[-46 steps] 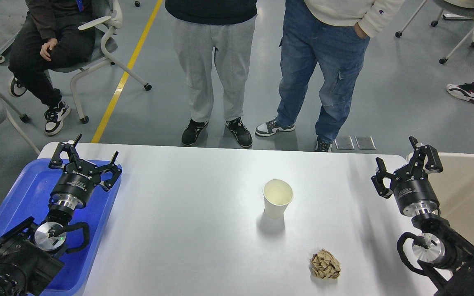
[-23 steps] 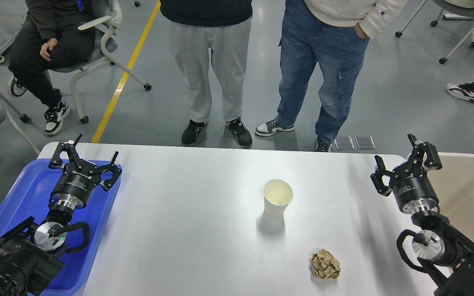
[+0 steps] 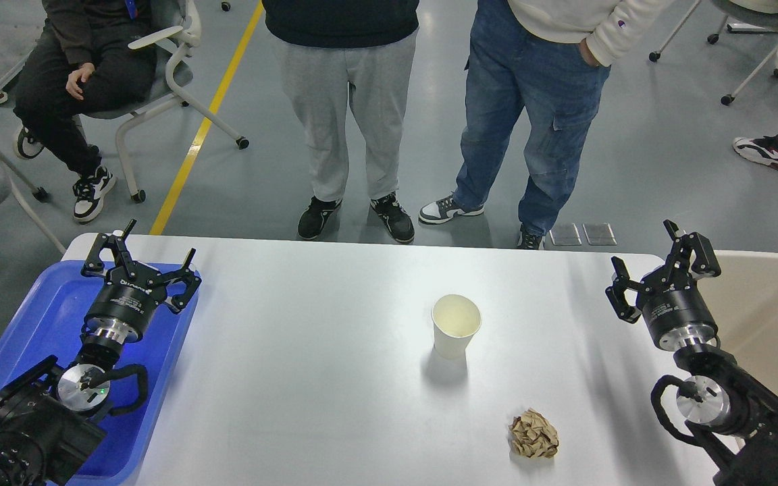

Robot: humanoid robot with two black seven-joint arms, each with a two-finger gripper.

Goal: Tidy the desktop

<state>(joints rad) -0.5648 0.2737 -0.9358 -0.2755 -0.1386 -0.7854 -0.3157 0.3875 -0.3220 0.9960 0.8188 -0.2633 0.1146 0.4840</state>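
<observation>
Desk fills the lower middle of the view, white and mostly bare, with two things left on it: one paper cup standing upright just right of centre, and one crumpled brown paper ball at about five o'clock from the cup, well apart from it. What has changed over the last second: the right tool has drifted slightly up and to the left, away from the beige bin at the desk's three o'clock edge, while the left tool has barely stirred above the blue tray at nine o'clock. That reads to me as the right arm beginning a reach, most likely for the cup or the ball, with nothing tidied yet. Both tools have their fingers spread wide and hold nothing. Count: two arms, one cup, one paper ball, one tray, one bin, and two people standing at twelve o'clock beyond the desk.
</observation>
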